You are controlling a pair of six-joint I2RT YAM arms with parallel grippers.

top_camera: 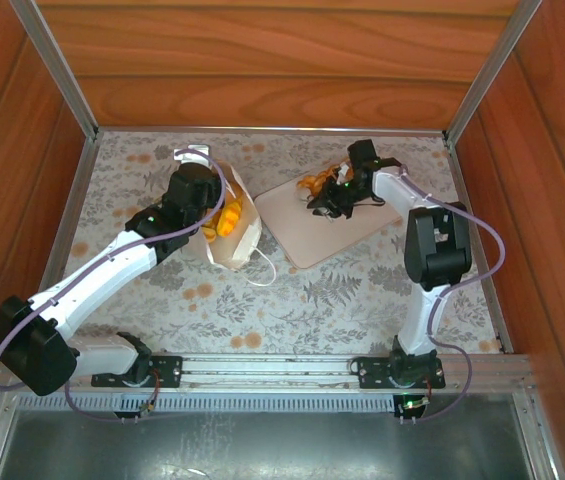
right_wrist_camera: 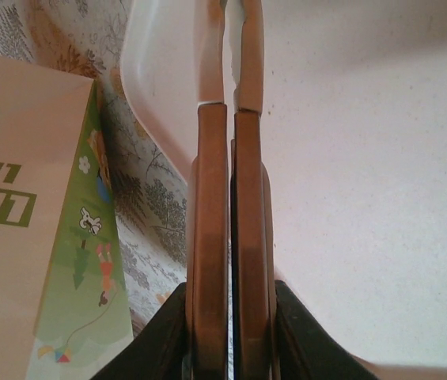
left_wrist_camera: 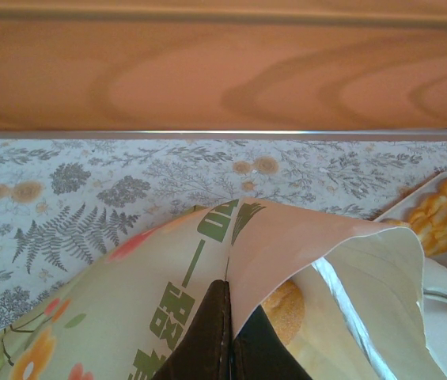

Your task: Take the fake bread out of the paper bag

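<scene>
Fake bread (top_camera: 227,217) — glossy orange, in paper bag (top_camera: 239,250); left jaws pinch its rim — right jaws closed on metal tongs.

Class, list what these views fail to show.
Bread count in the bag: top view, left gripper and bag walls cover most; left wrist, its wall hides all but one roll.
Bread on the tray: top view, right gripper covers part; left wrist, frame edge cuts it.
Bag lettering: right wrist, left edge cuts it.

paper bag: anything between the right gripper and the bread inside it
Nothing visible. The left gripper pinches the rim of the white paper bag, mouth open, glossy orange toy bread showing inside. The right gripper holds metal tongs over the beige square tray.
</scene>
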